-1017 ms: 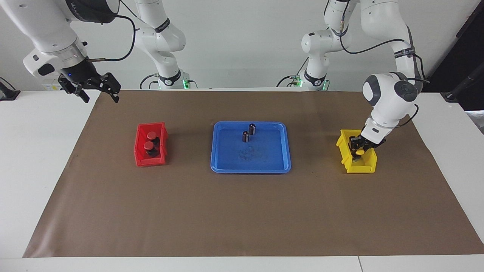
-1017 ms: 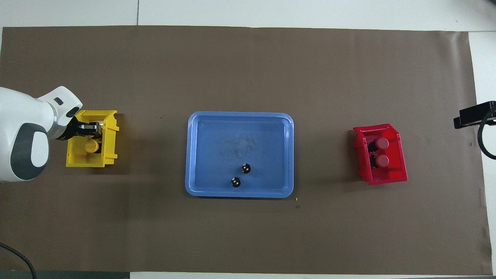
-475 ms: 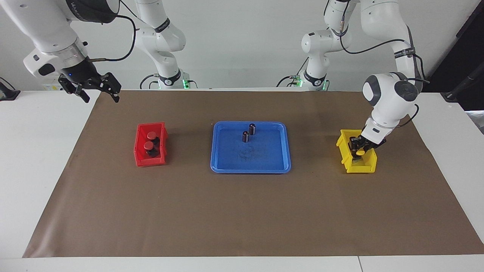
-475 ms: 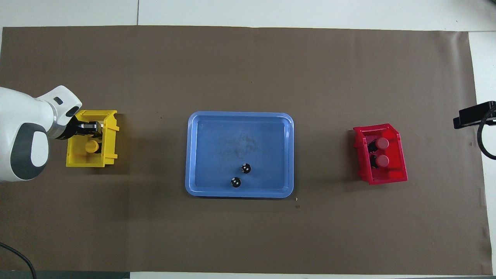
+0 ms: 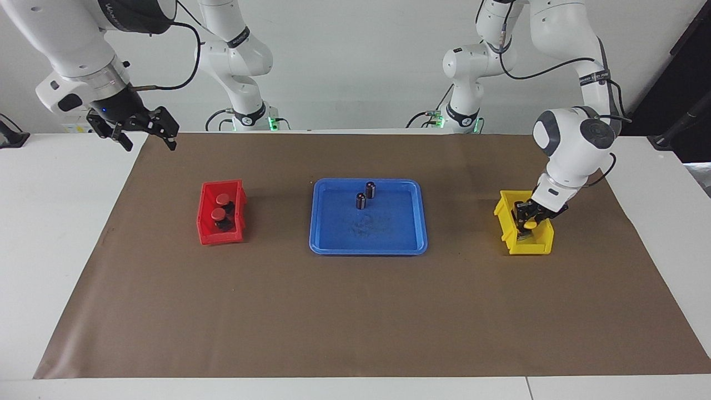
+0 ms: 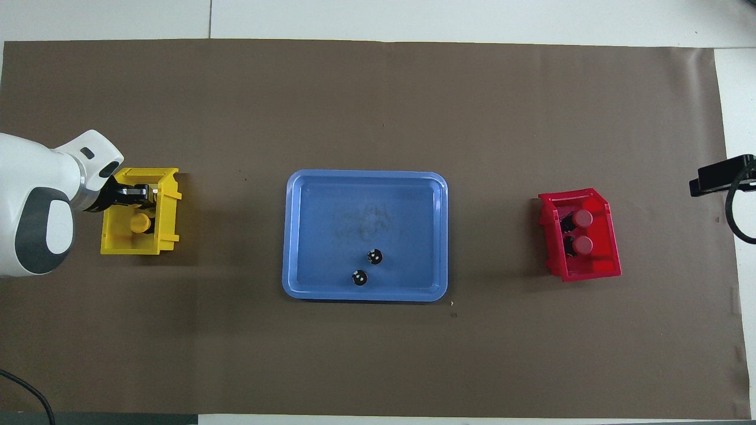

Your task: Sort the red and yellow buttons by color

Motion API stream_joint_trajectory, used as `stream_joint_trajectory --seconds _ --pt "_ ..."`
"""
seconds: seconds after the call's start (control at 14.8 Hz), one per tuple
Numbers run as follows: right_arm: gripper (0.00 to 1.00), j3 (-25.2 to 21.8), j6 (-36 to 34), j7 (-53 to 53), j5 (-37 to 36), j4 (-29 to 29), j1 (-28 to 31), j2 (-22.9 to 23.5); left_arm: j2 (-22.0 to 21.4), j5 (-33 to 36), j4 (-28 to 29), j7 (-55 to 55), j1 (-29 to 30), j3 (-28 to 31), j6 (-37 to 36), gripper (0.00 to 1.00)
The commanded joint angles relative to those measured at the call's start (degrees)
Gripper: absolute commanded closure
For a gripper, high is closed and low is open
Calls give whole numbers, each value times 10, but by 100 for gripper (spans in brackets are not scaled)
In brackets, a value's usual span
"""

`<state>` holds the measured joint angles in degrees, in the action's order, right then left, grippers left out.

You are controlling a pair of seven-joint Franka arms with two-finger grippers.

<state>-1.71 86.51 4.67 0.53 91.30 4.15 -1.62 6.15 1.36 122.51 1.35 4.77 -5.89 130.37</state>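
Two red buttons stand in the red bin toward the right arm's end; they also show in the overhead view. One yellow button lies in the yellow bin toward the left arm's end, and its cap also shows in the facing view. A second yellow button is hidden. My left gripper reaches down into the yellow bin, right by that cap. My right gripper is open, empty and raised over the paper's edge, where it waits.
A blue tray sits mid-table between the bins. Two small dark cylinders without coloured caps stand in its part nearer the robots. Brown paper covers the table.
My left arm has stayed where it was. The buttons, bins and tray have not moved.
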Motion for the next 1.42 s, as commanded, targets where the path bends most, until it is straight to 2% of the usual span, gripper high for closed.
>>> stream_joint_trajectory --seconds 0.0,0.41,0.68,0.75,0.81,0.88,1.02,1.22,1.36 --pt "0 5 -14 -9 1 -10 4 1 4 0 -3 1 -2 4 7 53" --pt "0 5 -14 -9 1 -10 4 1 7 0 -23 1 -1 4 -12 49" --pt "0 6 -14 -9 2 -10 4 1 5 -1 -82 1 -1 4 -96 49" --pt "0 5 -14 -9 2 -9 4 0 4 -1 -107 1 -2 4 -131 44" --pt "0 5 -14 -9 1 -9 4 0 5 -1 -143 4 -5 4 -178 17" --pt "0 5 -15 -9 2 -9 4 0 4 -1 -175 7 -8 4 -224 0" --pt "0 5 -15 -9 2 -8 5 0 -17 0 -205 21 -9 -2 -276 0" --pt "0 5 -12 -9 2 -9 5 0 -72 -2 -244 30 -10 -3 -345 0" --pt "0 5 -11 -9 2 -9 4 0 -81 -2 -293 30 -10 -4 -410 0"
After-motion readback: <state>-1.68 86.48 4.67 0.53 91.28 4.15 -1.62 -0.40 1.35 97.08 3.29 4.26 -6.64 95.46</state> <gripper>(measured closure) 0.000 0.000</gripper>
